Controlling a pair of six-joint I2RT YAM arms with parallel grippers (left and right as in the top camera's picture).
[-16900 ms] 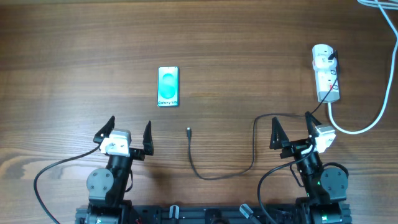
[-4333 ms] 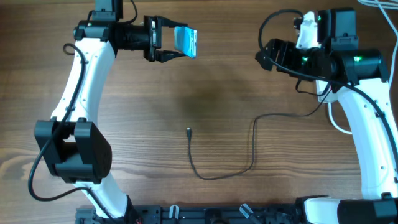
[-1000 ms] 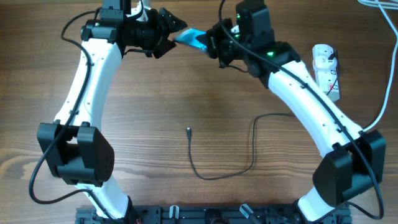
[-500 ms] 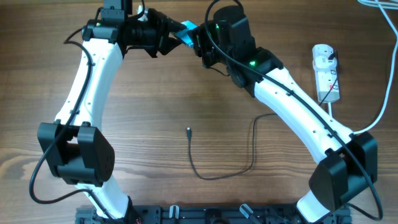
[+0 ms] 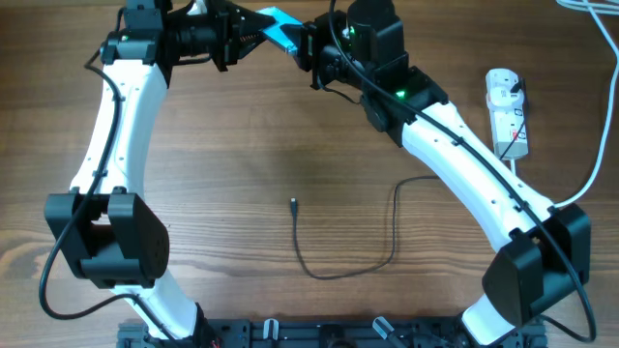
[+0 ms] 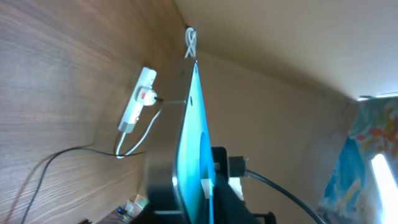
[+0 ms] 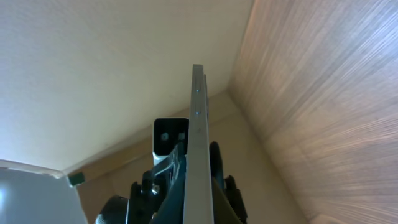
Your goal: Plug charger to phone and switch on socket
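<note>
The phone [image 5: 278,21] is held off the table at the far edge, turquoise screen up, between both grippers. My left gripper [image 5: 253,24] reaches in from the left and is nearly shut around one end of it. My right gripper [image 5: 303,41] is shut on the other end. The left wrist view shows the phone [image 6: 194,143] edge-on between dark fingers, and the right wrist view shows its thin edge [image 7: 199,137] the same way. The charger lies on the table, its connector tip [image 5: 293,203] free and its cable [image 5: 334,274] looping right. The socket [image 5: 507,114] lies at the far right, plug in.
A white cord [image 5: 580,179] curves from the socket off the right edge. The right arm [image 5: 464,145] spans the table diagonally above part of the black cable. In the left wrist view the socket [image 6: 138,99] shows its red switch.
The left gripper's jaws went from wide open to nearly shut around the phone. The phone, now in the right gripper, moved up off the table toward the far edge, and both arms followed.
</note>
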